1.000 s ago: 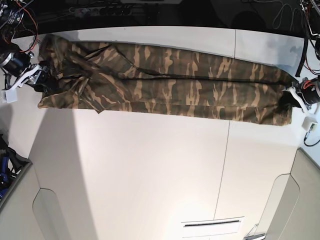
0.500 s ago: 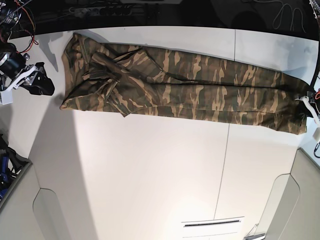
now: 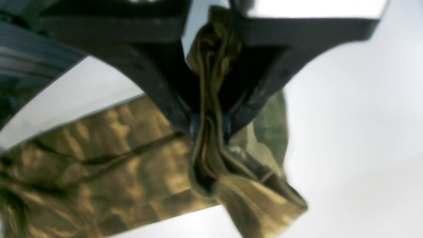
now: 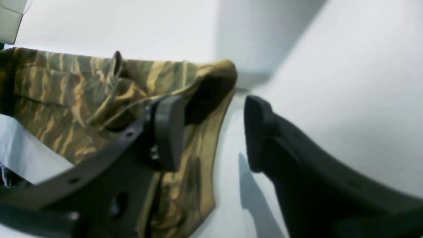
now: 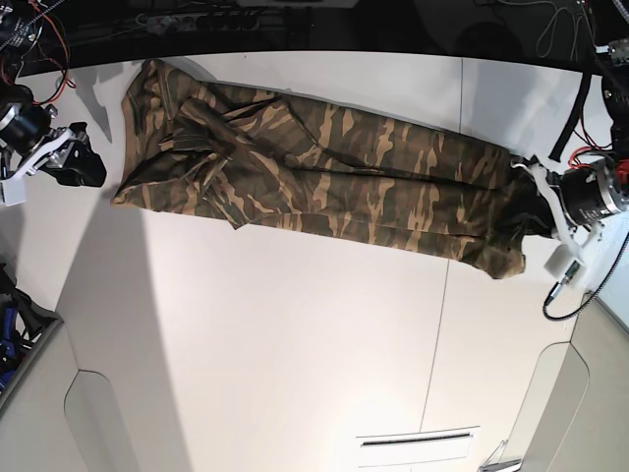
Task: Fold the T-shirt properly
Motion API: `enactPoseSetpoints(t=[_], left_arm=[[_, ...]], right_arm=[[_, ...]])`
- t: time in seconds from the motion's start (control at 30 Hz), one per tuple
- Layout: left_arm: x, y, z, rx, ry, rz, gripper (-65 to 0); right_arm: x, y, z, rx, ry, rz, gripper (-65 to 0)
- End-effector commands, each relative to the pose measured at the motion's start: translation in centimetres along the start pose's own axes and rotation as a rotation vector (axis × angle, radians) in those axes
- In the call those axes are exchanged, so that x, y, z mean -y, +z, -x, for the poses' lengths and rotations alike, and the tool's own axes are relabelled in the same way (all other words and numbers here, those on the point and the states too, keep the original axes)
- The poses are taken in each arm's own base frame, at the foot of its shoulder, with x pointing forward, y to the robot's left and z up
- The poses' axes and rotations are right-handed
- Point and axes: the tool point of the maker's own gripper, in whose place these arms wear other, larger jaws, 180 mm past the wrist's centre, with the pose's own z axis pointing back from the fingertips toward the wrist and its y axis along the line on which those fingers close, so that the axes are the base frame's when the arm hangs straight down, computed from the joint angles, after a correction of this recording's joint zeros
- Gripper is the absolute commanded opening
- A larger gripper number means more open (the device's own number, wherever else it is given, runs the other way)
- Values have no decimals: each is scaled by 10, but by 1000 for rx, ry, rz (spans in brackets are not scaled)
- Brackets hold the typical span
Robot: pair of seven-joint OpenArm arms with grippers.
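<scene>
The camouflage T-shirt point(image 5: 324, 177) lies folded into a long narrow strip across the white table, running from upper left to the right. My left gripper point(image 5: 534, 202) is at the strip's right end, shut on a bunched edge of the cloth point(image 3: 208, 99). The rest of the shirt point(image 3: 99, 158) trails away below it. My right gripper point(image 5: 81, 162) is open and empty, just off the strip's left end. In the right wrist view its fingers point(image 4: 168, 132) stand apart, with the shirt's left end point(image 4: 99, 96) lying beside and behind them.
The white table point(image 5: 295, 344) has a seam point(image 5: 439, 324) down its right part. A dark strip with cables point(image 5: 197, 20) runs along the far edge. Grey panels point(image 5: 39, 413) stand at the front corners.
My right gripper has stayed in place while the shirt's left end has shifted right, away from it. My left gripper has carried the right end inward to the left, so the strip is shorter and tilted.
</scene>
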Motion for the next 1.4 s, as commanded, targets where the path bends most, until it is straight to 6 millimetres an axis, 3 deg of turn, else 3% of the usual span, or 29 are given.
enactPoseSetpoints(t=[0.0,0.13,0.37,0.4,0.5,0.57,0.83,1.13,1.27,1.37], left_arm=[[10,1,-19,63,-40,26,-650],[39,-23,-19,72,-76,77,-650],[60,-65,-4,18,-176,30,-650],[64,-69,-2,10,-182,37,-617],[74,-79,3,13,-179,69,-373],[84,-83,-1,44,-171,101,-283],[117,-96,-14,123,-102,174,-281],[120,-97,-16,132,-95,179,-281],[120,-97,-16,131,-95,179,-281],[120,-97,-16,131,-95,179,-281]], right_arm=[[-1,5,-16,50,28,-1,-353],[-1,5,-16,52,28,-1,-353],[2,5,-15,42,34,13,-353],[2,5,-15,42,34,13,-353],[2,5,-15,41,33,14,-353],[2,5,-15,42,33,13,-353],[3,5,-14,38,35,19,-353],[14,4,-4,-4,32,68,-350],[14,3,8,-13,-23,35,-223],[22,0,28,-54,-78,36,-221]])
